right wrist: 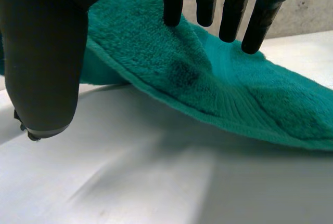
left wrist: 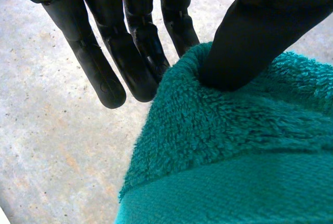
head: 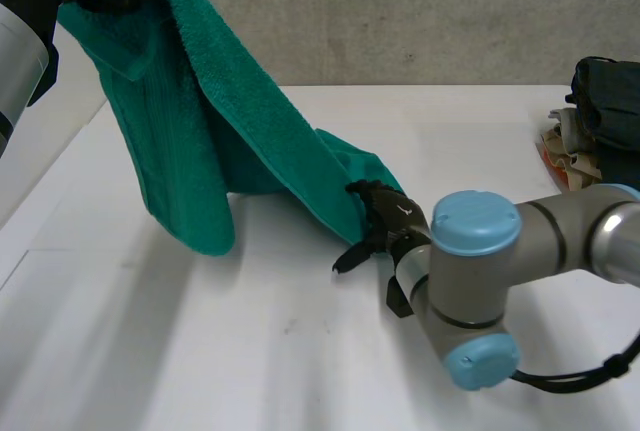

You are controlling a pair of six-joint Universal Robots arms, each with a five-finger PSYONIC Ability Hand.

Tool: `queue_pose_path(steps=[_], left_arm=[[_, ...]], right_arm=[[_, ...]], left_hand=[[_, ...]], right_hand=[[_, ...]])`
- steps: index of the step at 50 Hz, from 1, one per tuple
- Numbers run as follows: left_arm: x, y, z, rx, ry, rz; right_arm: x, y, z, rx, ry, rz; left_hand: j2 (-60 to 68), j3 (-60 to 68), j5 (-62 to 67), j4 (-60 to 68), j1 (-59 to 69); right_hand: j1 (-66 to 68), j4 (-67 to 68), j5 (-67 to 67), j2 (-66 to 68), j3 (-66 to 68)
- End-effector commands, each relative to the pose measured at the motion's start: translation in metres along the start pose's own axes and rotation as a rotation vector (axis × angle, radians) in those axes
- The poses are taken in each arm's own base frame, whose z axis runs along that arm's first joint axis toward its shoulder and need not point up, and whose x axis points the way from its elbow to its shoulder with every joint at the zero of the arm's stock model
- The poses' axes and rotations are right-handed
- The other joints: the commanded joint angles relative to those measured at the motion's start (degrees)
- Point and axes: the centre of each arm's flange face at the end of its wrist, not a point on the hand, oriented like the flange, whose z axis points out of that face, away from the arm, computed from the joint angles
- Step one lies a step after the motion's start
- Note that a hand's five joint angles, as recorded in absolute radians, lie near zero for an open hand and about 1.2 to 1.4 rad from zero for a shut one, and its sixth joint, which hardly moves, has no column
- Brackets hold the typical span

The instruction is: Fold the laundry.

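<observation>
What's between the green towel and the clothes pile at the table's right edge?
Nothing: bare white table runs from the towel to the clothes pile, seen in the head view.

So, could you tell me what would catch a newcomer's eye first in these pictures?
The teal towel, hoisted high by the left hand pinching its upper end, slanting down to the white table. Next, the right hand moving with straight fingers at the towel's low end mid-table, and a dark clothes pile at the table's right edge.
</observation>
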Motion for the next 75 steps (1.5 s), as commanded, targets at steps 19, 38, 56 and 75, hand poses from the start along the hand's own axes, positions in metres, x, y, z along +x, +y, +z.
queue_pose_path(steps=[19,38,56,75], left_arm=[[-0.006,-0.005,-0.002,0.014,-0.020,-0.036],[-0.002,0.127,-0.003,-0.380,-0.004,-0.020],[0.000,0.226,0.079,-0.409,0.008,0.048],[-0.027,0.154,0.094,-0.096,-0.079,0.094]], right_arm=[[0.081,-0.134,0.040,0.332,0.145,-0.131],[0.012,-0.235,-0.109,0.190,0.040,-0.971],[0.062,-0.220,-0.016,0.194,0.253,-1.193],[0.043,-0.258,-0.036,0.605,0.295,-1.092]], left_hand=[[11.2,11.5,14.0,11.1,14.6],[11.2,11.5,14.0,11.1,14.6],[11.2,11.5,14.0,11.1,14.6],[11.2,11.5,14.0,11.1,14.6]], right_hand=[[68.0,66.2,66.1,66.7,67.5],[68.0,66.2,66.1,66.7,67.5],[68.0,66.2,66.1,66.7,67.5],[68.0,66.2,66.1,66.7,67.5]])
